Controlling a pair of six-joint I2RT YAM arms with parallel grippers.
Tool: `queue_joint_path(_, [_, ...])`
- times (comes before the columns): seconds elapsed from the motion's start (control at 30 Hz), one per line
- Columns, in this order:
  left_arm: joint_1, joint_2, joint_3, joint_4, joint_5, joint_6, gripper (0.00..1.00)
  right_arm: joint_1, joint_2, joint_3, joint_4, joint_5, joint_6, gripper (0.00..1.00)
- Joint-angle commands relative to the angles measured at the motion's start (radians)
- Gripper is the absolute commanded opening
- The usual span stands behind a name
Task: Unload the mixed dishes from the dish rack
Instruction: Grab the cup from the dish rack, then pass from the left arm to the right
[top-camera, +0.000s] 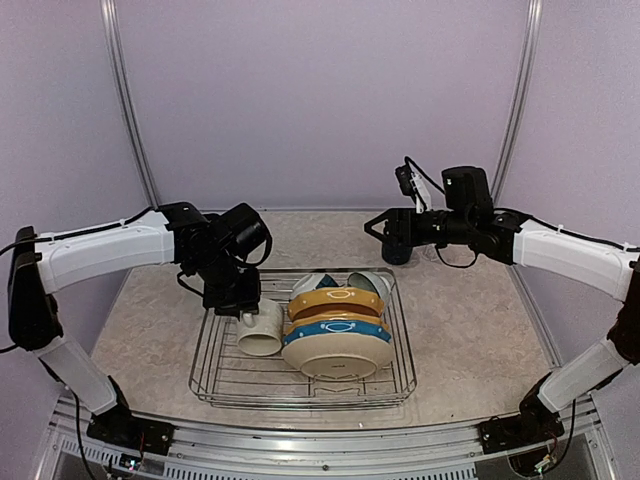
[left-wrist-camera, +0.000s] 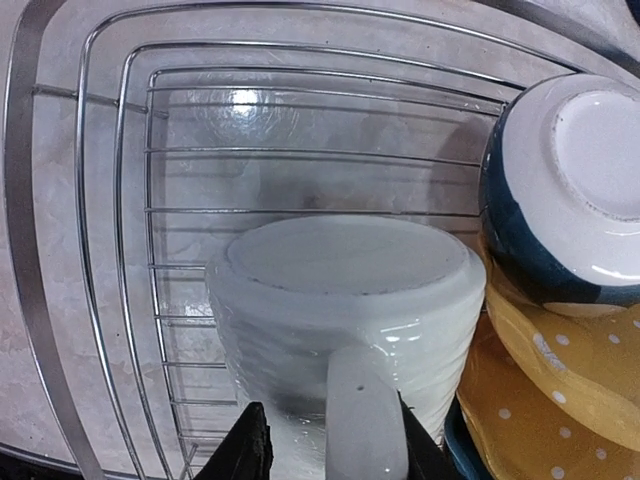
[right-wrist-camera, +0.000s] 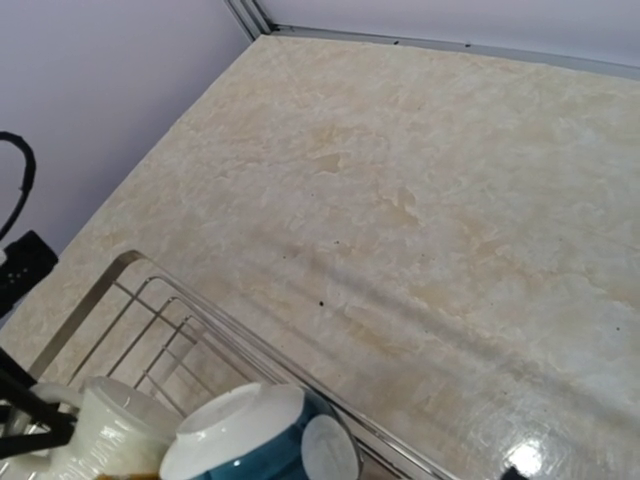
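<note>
The dish rack (top-camera: 215, 372) sits mid-table. A cream mug (top-camera: 262, 328) lies on its side in it. Beside the mug stand two mustard yellow plates and a blue-rimmed plate (top-camera: 335, 328) with a cream underside (top-camera: 338, 358). A teal-and-white bowl (top-camera: 308, 284) leans behind them. My left gripper (top-camera: 236, 296) is down at the mug. In the left wrist view its jaws (left-wrist-camera: 330, 445) are open astride the mug's handle (left-wrist-camera: 365, 410), with a gap on the left side. My right gripper (top-camera: 396, 242) hovers open and empty over the table behind the rack.
A pale tumbler (top-camera: 376, 286) lies at the rack's far right corner. The rack's raised wire rim (right-wrist-camera: 200, 312) runs close to the bowl (right-wrist-camera: 235, 440). Bare marbled tabletop (right-wrist-camera: 420, 200) lies behind and to either side. Purple walls close in the back.
</note>
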Motion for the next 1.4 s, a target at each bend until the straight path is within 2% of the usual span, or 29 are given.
queue_joint_path(0.0, [0.014, 0.052, 0.046, -0.003, -0.006, 0.031, 0.35, 0.007, 0.000, -0.014, 0.001, 0.005, -0.010, 0.75])
queue_joint_path(0.2, [0.028, 0.037, 0.034, 0.008, 0.007, 0.015, 0.01, 0.010, -0.019, -0.030, -0.023, 0.061, -0.028, 0.75])
queue_joint_path(0.23, [0.034, 0.019, 0.029, 0.010, 0.004, 0.010, 0.00, 0.011, -0.020, -0.031, -0.025, 0.072, -0.031, 0.75])
queue_joint_path(0.53, [0.148, -0.221, 0.018, 0.082, 0.129, -0.014, 0.00, 0.042, 0.004, 0.030, -0.054, 0.141, -0.082, 0.75])
queue_joint_path(0.8, [0.292, -0.425, -0.004, 0.343, 0.338, -0.106, 0.00, 0.130, 0.034, 0.084, 0.001, 0.199, -0.091, 0.75])
queue_joint_path(0.93, [0.330, -0.436, -0.005, 0.524, 0.419, -0.182, 0.00, 0.202, 0.070, 0.138, 0.042, 0.235, -0.098, 0.75])
queue_joint_path(1.17, [0.340, -0.345, -0.007, 0.823, 0.525, -0.342, 0.00, 0.344, 0.119, 0.187, 0.180, 0.406, -0.134, 0.79])
queue_joint_path(1.37, [0.315, -0.277, -0.042, 1.006, 0.572, -0.452, 0.00, 0.378, 0.144, 0.193, 0.265, 0.565, -0.140, 0.79])
